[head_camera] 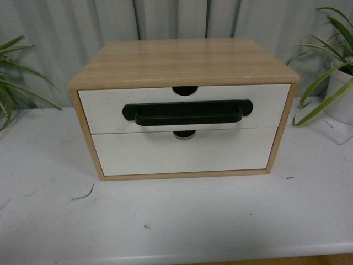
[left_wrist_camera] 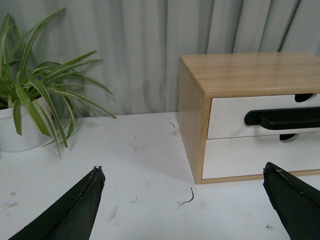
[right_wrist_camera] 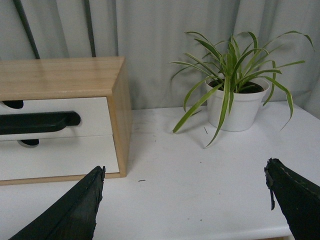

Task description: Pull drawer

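Cabinet (head_camera: 182,61), light wood, sits mid-desk (head_camera: 176,226), front facing the robot. It has two white fronts, one above the other.

Drawer (head_camera: 102,107) is the upper front. It is shut, its face level with the cabinet's front edge. The black bar handle (head_camera: 187,113) runs across its middle, and a notch (head_camera: 184,90) is cut in its upper edge. Lower drawer (head_camera: 182,157) has no handle and is also shut.

Left claw (left_wrist_camera: 182,169) is spread wide and holds nothing. It hangs over bare desk in front of the cabinet's left corner, well apart from the handle.

Right claw (right_wrist_camera: 185,166) is likewise wide open and empty, off the cabinet's right corner, touching nothing.

Neither arm shows in the front view.

Left plant (left_wrist_camera: 30,110) and right plant (right_wrist_camera: 235,95), each in a white pot, flank the cabinet. Grey curtain (head_camera: 165,19) hangs behind. A small curled thread (head_camera: 84,194) lies on the desk near the cabinet's left front corner.
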You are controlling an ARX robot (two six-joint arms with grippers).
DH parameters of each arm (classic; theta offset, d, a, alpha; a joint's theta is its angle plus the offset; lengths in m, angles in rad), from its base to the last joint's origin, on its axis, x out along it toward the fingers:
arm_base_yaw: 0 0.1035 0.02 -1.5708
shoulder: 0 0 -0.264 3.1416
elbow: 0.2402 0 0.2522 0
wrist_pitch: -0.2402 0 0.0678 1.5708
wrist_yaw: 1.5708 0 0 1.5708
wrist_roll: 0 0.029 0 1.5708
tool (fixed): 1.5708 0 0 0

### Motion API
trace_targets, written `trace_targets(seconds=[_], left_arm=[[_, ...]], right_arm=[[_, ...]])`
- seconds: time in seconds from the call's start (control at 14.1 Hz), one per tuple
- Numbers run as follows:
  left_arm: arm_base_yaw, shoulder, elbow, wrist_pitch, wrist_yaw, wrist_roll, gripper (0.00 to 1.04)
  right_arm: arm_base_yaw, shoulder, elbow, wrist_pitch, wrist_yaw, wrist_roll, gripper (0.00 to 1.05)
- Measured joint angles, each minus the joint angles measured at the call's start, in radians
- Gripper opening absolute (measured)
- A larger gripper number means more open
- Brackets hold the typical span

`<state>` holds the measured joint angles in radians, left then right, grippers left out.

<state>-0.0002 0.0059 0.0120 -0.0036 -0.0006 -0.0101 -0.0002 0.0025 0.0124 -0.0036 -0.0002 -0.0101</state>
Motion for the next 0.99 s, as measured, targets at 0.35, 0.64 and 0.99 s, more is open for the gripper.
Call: trace_targets(seconds=[0.35, 0.64, 0.99], left_arm=[[0.0, 0.0, 0.0, 0.0, 0.0, 0.0, 0.98], [0.0, 0.0, 0.0, 0.0, 0.0, 0.0, 0.98], [0.0, 0.0, 0.0, 0.0, 0.0, 0.0, 0.98]], right_arm=[[0.0, 0.0, 0.0, 0.0, 0.0, 0.0, 0.98], [0.0, 0.0, 0.0, 0.0, 0.0, 0.0, 0.98], [0.0, 0.0, 0.0, 0.0, 0.0, 0.0, 0.98]])
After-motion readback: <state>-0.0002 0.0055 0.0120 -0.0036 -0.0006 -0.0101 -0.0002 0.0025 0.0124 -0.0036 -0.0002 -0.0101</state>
